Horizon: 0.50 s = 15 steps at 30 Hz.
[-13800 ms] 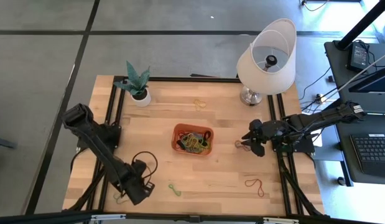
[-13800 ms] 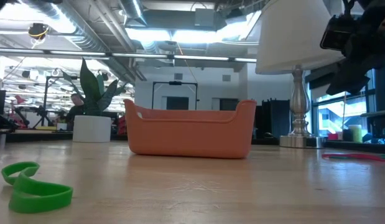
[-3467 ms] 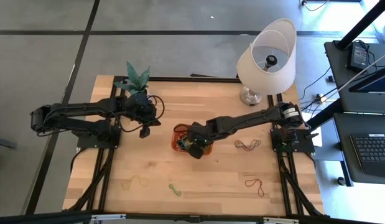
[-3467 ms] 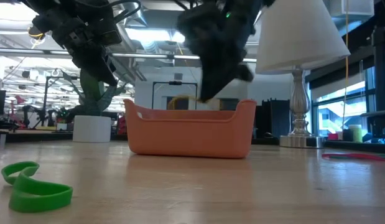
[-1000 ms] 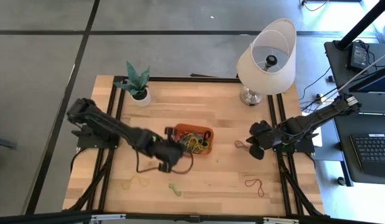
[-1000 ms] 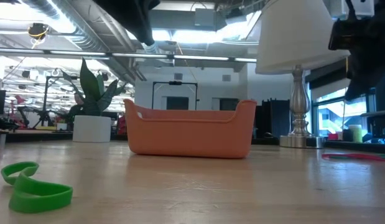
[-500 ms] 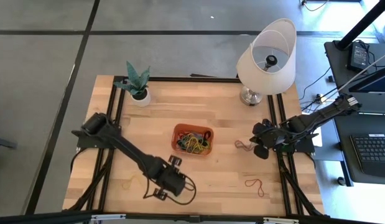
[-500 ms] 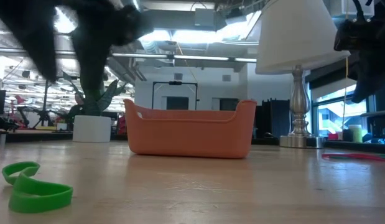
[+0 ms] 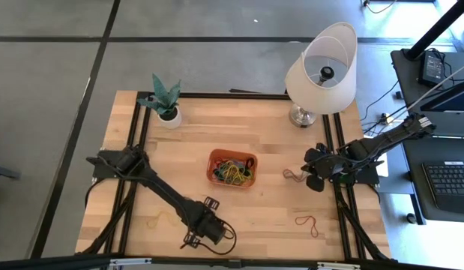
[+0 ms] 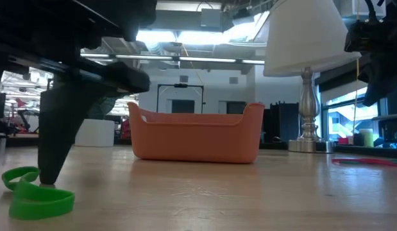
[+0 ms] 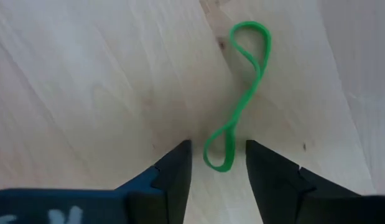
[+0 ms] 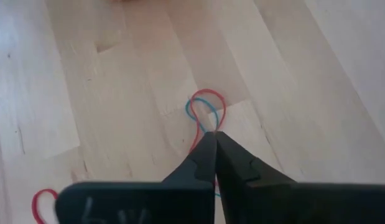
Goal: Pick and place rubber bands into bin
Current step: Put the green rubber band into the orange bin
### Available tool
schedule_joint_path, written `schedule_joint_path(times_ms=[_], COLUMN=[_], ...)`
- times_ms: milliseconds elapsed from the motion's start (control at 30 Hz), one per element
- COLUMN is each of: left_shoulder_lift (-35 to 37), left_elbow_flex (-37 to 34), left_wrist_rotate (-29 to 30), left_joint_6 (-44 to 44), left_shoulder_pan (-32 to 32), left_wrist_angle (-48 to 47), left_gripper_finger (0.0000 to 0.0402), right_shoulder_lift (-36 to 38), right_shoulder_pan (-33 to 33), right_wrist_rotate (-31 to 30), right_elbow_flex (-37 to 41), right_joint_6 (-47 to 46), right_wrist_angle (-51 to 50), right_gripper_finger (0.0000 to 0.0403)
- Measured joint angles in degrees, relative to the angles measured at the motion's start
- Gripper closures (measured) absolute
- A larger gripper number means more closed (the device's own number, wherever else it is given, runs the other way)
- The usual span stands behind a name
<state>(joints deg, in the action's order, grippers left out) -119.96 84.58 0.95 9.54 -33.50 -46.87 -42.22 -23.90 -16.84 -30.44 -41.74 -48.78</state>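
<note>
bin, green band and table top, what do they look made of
Bin: looks like moulded plastic, matte orange, with smooth rounded corners and a thin even rim.
Green rubber band: looks like rubber or similar elastic, a thin limp loop lying twisted on the wood.
Table top: pale wood with visible grain and plank seams, probably a light sealed finish, set on black metal rails.

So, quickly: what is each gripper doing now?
Left gripper: open, fingers astride the green band.
Right gripper: shut and empty, above the red and blue bands.

The left hand (image 9: 204,225) hides the green rubber band (image 11: 236,99) from overhead.
</note>
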Motion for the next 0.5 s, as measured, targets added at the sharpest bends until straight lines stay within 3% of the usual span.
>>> schedule_joint_path(times_ms=[133,367,500], left_shoulder_lift=[-0.2,-0.3,0.2], left_elbow_flex=[0.0,0.0,1.7], left_wrist_rotate=[-2.3,-1.9,-4.3], left_joint_6=[-2.6,0.1,1.7], left_shoulder_pan=[0.2,0.5,1.2], left_wrist_angle=[0.0,0.0,-3.2], left_gripper_finger=[0.0282,0.0386,0.0397], right_shoulder_lift=[0.0,0.0,0.0], right_shoulder_pan=[0.0,0.0,0.0], right_wrist_rotate=[0.0,-0.1,-1.5], right_elbow_flex=[0.0,0.0,0.0], right_joint_6=[0.0,0.1,0.0], right_wrist_angle=[0.0,0.0,0.1], right_gripper_finger=[0.0390,0.0388,0.0387])
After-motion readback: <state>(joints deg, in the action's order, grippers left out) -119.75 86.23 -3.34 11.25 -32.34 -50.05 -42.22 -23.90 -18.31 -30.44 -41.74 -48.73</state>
